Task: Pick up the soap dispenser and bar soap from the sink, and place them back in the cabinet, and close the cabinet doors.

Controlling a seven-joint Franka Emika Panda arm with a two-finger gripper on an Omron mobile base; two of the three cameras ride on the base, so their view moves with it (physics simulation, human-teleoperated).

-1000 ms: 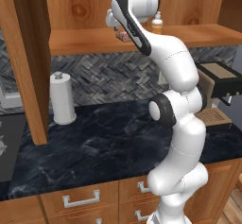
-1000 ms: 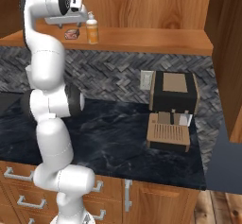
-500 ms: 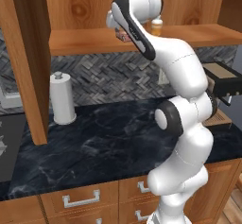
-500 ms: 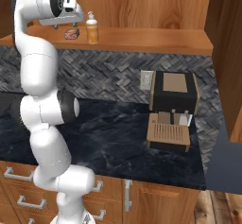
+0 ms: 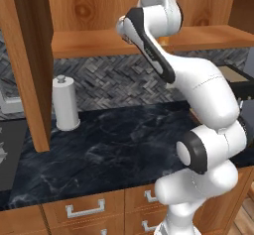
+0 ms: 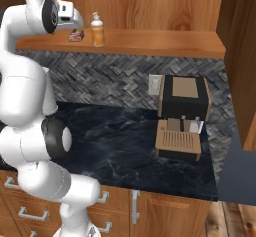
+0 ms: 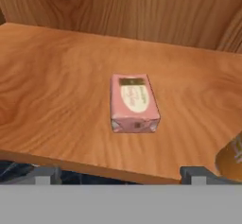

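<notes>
While its two dark finger tips are standing wide apart at the bottom of the hand view, the claw (image 7: 118, 173) is holding nothing and touching nothing; the fingers are sitting just off the front edge of the shelf (image 7: 56, 95), one to each side. The bar soap (image 7: 133, 102) is lying flat on that shelf, free of the claw, between the finger tips but farther in. Its pale oval face is turning upward, and its long axis is running from the shelf's front edge toward the wooden back wall, with one short end facing the camera.

In the right base view the bar soap (image 6: 76, 35) is resting on the shelf of the cabinet (image 6: 150, 1), just beside the soap dispenser (image 6: 97, 29), which is standing upright with its white pump on top. An orange edge of the dispenser is also showing at the lower right of the hand view.

The arm is rising from the base, bending at its dark elbow above the bench (image 5: 109, 154), and reaching up to shelf height, with the hand pointing in toward the cabinet. A cabinet door (image 5: 30, 55) is hanging open at the left, near a paper-towel roll (image 5: 65, 103), and a coffee machine (image 6: 183, 106) is sitting on the bench at the right.
</notes>
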